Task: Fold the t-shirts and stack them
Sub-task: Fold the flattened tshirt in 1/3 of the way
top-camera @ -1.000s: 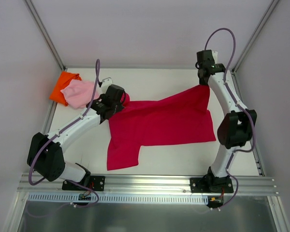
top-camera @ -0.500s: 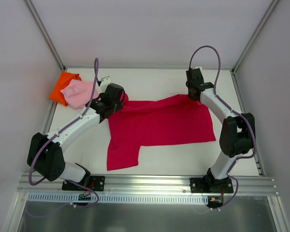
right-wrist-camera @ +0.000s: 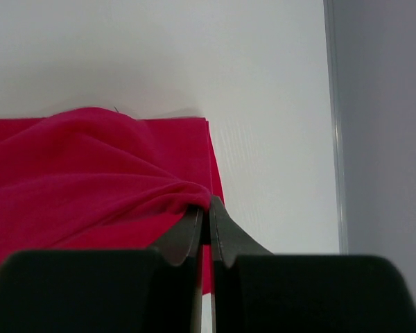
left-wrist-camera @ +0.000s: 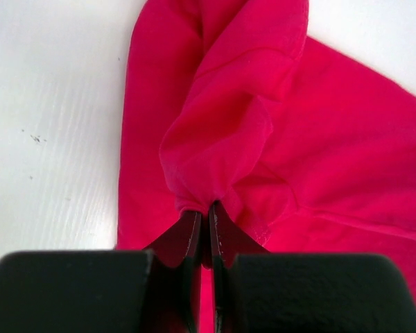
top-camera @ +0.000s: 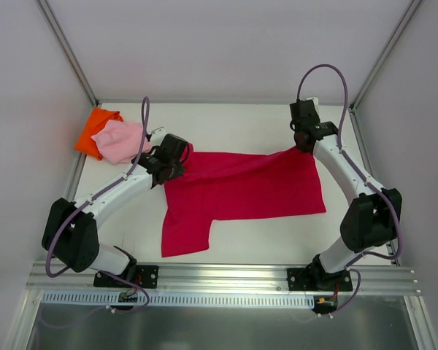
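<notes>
1. Done so far, by the look of it: one small light pink cloth t-shirt bundle [top-camera: 118, 141] lying partly on top of one small bright orange cloth t-shirt bundle [top-camera: 96, 125] at the far left corner of the white worktop [top-camera: 233, 120]; both apparently folded and stacked.
2. Left to do: one large crimson cloth t-shirt [top-camera: 241, 188] spread mostly flat across the middle of the worktop, unfolded, one sleeve reaching toward the near edge; to be folded, then set on the pink-and-orange pile.
3. Left gripper [left-wrist-camera: 209, 211] clenched on a bunched fold at the crimson t-shirt's far left corner, near the pile; cloth puckered above the pinch.
4. Right gripper [right-wrist-camera: 209, 207] clamped on the crimson t-shirt's far right corner; edge raised a little off the worktop there.
5. Count: three t-shirts (one crimson, one pink, one orange); two arms; two grippers, both grasping the same crimson t-shirt.
6. Judged stage: roughly two thirds through; last shirt only at the start of its fold.
</notes>
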Controlling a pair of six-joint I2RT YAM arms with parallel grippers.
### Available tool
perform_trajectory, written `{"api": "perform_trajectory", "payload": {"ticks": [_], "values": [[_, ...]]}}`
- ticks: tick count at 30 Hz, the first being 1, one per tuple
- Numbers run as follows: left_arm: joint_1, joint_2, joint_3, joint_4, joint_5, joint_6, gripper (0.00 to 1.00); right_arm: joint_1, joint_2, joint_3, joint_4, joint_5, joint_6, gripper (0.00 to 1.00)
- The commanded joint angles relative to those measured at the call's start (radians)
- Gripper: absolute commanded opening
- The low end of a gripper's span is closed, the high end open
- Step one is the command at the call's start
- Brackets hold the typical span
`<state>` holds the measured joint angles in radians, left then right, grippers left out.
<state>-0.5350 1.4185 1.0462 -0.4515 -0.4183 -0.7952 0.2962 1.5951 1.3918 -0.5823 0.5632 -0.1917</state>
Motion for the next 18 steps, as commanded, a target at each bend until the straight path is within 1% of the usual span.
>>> {"api": "perform_trajectory", "payload": {"ticks": [1, 2, 7, 11, 12, 13, 14, 15, 16, 17, 18], "values": [[0.007, 0.017, -0.008, -0.030, 0.032, -0.050, 0.00, -0.003, 0.009, 0.137, -0.152, 0.000, 0.015, 0.01], [0.007, 0.023, -0.006, -0.032, 0.035, -0.053, 0.00, -0.003, 0.011, 0.138, -0.171, -0.006, 0.017, 0.01], [0.007, 0.039, -0.002, -0.038, 0.059, -0.061, 0.00, -0.005, 0.064, 0.252, -0.341, -0.037, 0.060, 0.01], [0.009, 0.066, 0.011, -0.055, 0.079, -0.064, 0.00, -0.003, 0.078, 0.280, -0.387, -0.097, 0.069, 0.01], [0.007, 0.071, 0.017, -0.059, 0.084, -0.065, 0.00, -0.003, 0.086, 0.288, -0.414, -0.098, 0.070, 0.06], [0.007, 0.076, 0.018, -0.061, 0.088, -0.062, 0.00, -0.003, 0.097, 0.312, -0.433, -0.098, 0.069, 0.16], [0.007, 0.076, 0.018, -0.059, 0.092, -0.062, 0.00, -0.005, 0.107, 0.323, -0.448, -0.098, 0.067, 0.33], [0.007, 0.074, 0.015, -0.053, 0.095, -0.064, 0.00, -0.005, 0.118, 0.328, -0.461, -0.106, 0.058, 0.36], [0.009, 0.074, 0.017, -0.056, 0.095, -0.064, 0.00, -0.005, 0.114, 0.319, -0.459, -0.114, 0.057, 0.42], [0.007, 0.077, 0.017, -0.059, 0.095, -0.064, 0.00, -0.005, 0.106, 0.311, -0.452, -0.121, 0.058, 0.54], [0.007, 0.079, 0.021, -0.062, 0.093, -0.064, 0.00, -0.005, 0.079, 0.300, -0.423, -0.129, 0.066, 0.57]]}}
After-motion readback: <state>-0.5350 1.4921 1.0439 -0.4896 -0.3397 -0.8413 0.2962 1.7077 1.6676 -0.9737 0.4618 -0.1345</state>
